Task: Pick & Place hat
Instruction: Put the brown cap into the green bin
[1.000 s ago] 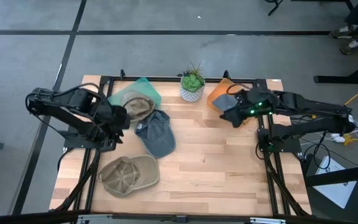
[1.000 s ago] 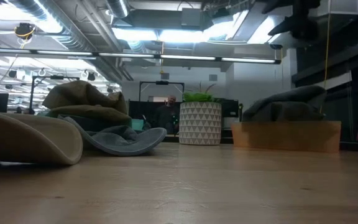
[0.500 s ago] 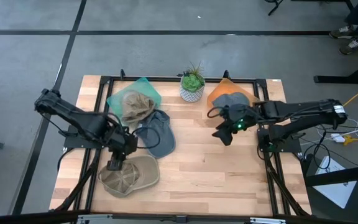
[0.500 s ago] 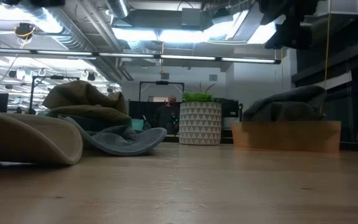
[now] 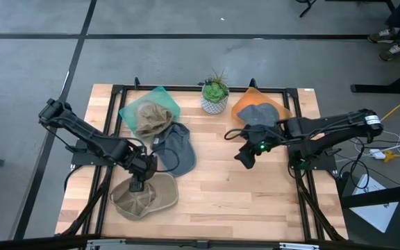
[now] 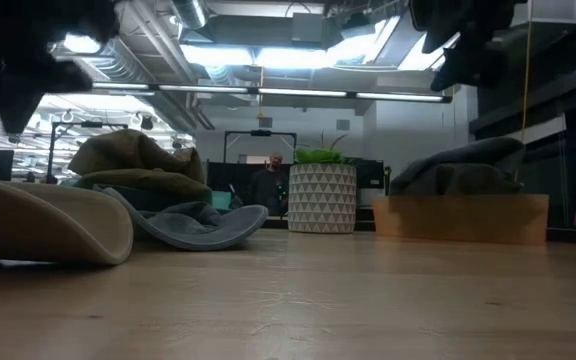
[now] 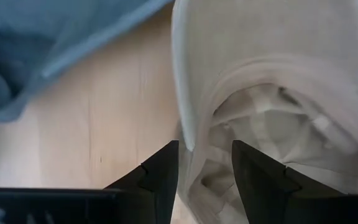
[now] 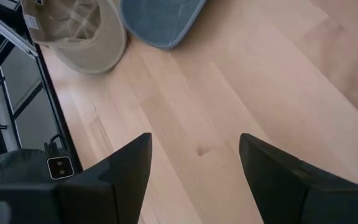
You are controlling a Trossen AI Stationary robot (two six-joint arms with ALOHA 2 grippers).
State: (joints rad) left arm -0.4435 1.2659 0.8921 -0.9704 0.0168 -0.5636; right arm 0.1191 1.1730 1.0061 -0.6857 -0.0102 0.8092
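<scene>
A tan cap [image 5: 144, 196] lies upside down on its crown near the table's near left corner, also seen in the low view [image 6: 48, 222]. My left gripper [image 5: 142, 182] hangs open just above it. In the left wrist view the gripper [image 7: 205, 168] has one finger on each side of the cap's edge [image 7: 188, 124], where brim meets crown, and does not touch it. A blue-grey cap [image 5: 174, 149] lies flat beside it. An olive hat [image 5: 151, 118] rests on a green tray. My right gripper [image 5: 245, 158] hovers part open over bare wood [image 8: 194, 168].
A grey hat [image 5: 259, 114] lies on an orange tray [image 5: 245, 103] at the far right. A potted plant [image 5: 214, 97] stands at the middle of the far edge. Bare wood stretches across the table's middle and near right. A black frame [image 5: 304, 187] runs along both sides.
My left gripper has swung from beside the olive hat toward the near edge and come down over the tan cap. My right gripper has left the orange tray and moved toward the table's middle and near side. No hat has moved.
</scene>
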